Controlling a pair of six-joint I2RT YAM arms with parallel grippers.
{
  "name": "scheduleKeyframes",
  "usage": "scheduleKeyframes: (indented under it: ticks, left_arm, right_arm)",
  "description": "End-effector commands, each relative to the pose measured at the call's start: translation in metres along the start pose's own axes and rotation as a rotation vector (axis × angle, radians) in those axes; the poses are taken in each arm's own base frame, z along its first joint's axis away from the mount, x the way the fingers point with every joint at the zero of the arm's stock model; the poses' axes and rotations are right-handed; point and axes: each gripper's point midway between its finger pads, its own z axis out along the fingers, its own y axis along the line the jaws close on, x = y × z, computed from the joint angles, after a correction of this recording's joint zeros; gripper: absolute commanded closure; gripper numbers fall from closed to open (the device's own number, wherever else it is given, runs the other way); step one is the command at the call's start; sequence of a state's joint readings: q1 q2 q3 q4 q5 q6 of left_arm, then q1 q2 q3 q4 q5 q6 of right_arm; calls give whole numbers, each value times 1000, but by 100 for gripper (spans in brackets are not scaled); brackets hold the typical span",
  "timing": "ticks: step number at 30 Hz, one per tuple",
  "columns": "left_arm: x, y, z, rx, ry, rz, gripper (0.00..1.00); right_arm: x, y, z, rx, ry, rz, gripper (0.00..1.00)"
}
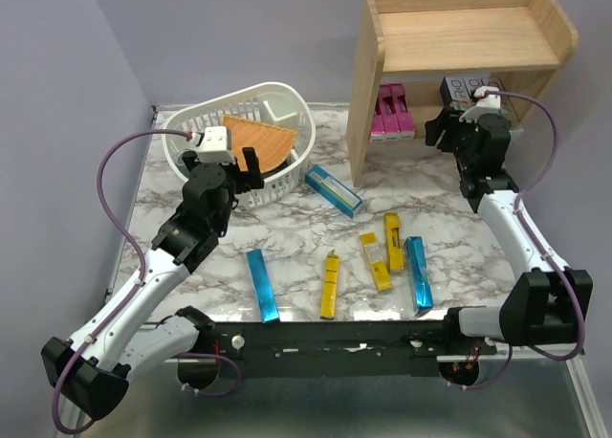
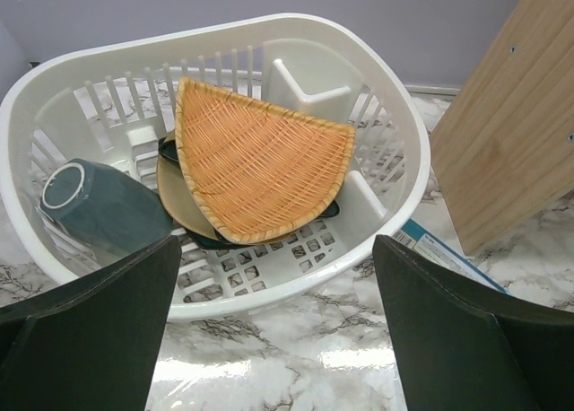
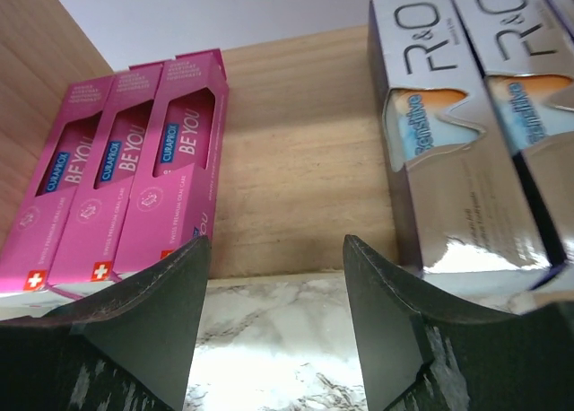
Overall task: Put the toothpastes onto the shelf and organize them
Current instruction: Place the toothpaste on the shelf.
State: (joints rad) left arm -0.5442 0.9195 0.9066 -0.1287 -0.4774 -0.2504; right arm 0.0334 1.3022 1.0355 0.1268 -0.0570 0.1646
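Shelf [image 1: 459, 55]: a light wooden two-tier unit at the far right of the marble-pattern table [image 1: 440, 199].

Lower tier, right wrist view:
- Three pink Curaprox cartons [image 3: 117, 187] lie side by side on the left, touching one another, with the outer one against the side panel.
- Silver-purple "Sensitive" cartons [image 3: 448, 133] lie side by side on the right. One is fully seen and a second and a third are cut off by the frame edge.
- A bare strip of wood separates the two groups.

Right gripper [image 3: 276, 242]: hovers low at the front edge of the lower tier, aimed at that bare strip. The fingers are parted and released — nothing lies between them.

Left gripper [image 2: 276, 245]: hangs just before the white slotted basket [image 2: 224, 34]. The fingers are spread wide and grasp nothing.

Basket contents: an orange woven wedge [image 2: 260, 160] leaning over a dark plate [image 2: 175, 205], with a teal cup [image 2: 99, 205] on its side to the left.

Toothpastes on the table, top view:
- A blue-silver carton [image 1: 334, 190] lies diagonally between the basket and the shelf.
- A blue carton [image 1: 261, 285] lies near the front edge, left of centre.
- Three yellow cartons lie separately: one [image 1: 330, 285], a second [image 1: 375, 262] and a third [image 1: 393, 241].
- A further blue carton [image 1: 418, 273] lies just right of the yellow ones — close beside the right arm.
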Motion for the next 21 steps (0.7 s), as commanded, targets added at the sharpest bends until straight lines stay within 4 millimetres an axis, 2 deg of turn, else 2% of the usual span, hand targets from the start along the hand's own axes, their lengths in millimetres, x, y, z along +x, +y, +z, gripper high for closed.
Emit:
scheduleKeyframes:
  ticks: [1, 6, 7, 16, 21]
  left_arm:
    - [-2, -2, 2, 13, -5, 7, 1]
    - [-2, -2, 2, 11, -6, 9, 1]
    - [-1, -2, 2, 11, -4, 11, 1]
    - [-2, -2, 2, 10, -5, 11, 1]
    - [-1, -2, 3, 9, -3, 14, 1]
  right_arm:
    - [-14, 5, 15, -2, -51, 17, 31]
    - [-12, -1, 28, 28, -54, 30, 31]
    - [-9, -9, 30, 75, -56, 33, 31]
    - [3, -40, 37, 236, -58, 35, 30]
    - [3, -38, 34, 227, -54, 26, 30]
